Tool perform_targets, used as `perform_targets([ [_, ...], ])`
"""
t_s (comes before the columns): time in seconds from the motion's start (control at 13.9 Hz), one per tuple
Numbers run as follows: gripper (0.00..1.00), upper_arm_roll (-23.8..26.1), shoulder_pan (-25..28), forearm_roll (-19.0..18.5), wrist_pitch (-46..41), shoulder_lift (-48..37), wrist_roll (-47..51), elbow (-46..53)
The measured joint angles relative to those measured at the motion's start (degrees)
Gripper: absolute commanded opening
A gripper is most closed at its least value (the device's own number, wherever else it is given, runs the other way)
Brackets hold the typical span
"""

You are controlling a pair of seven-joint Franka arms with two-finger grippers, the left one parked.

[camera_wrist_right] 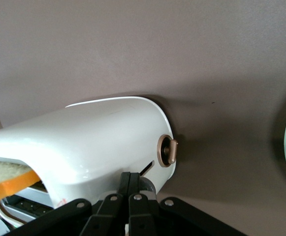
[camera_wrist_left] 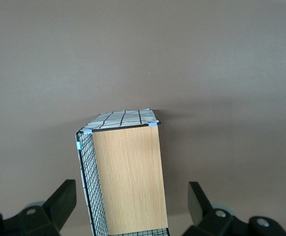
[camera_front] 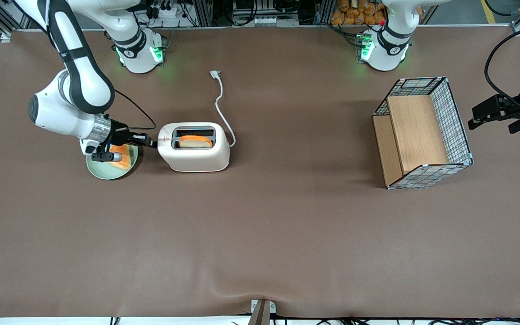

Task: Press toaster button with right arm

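At the narrow end of the cream-white rounded toaster [camera_front: 194, 155], the black two-finger gripper [camera_front: 150, 142] is pressing its closed, empty fingers [camera_wrist_right: 133, 189] against the lever slot; the button itself is hiding.

- The toaster [camera_front: 194, 155] is cream-white with dark slots and a small red triangle mark on top.
- Its power cord [camera_front: 221, 106] is white.
- A copper-brown dial [camera_wrist_right: 167, 150] shows on the toaster's narrow end.
- The bread slice [camera_front: 195, 142] in the slot is pale with an orange crust.
- The plate [camera_front: 102, 169] is pale green and carries an orange-edged slice.
- The right arm [camera_front: 77, 76] is white with black bands; its claw [camera_front: 149, 142], at the toaster's narrow end, is black, fingers pressed together.
- The basket [camera_front: 422, 133] has black-and-white wire grid walls and light wood panels.
- The desk [camera_front: 260, 234] is plain brown.
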Motion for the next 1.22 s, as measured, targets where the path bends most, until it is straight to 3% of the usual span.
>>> perform_targets([
  [0.86,0.00,-0.4,-2.5,9.8,-1.5,5.8,-12.5,0.4],
  [1.22,0.00,-0.4,-3.0,10.6,-2.7,6.2,-13.9,0.8],
])
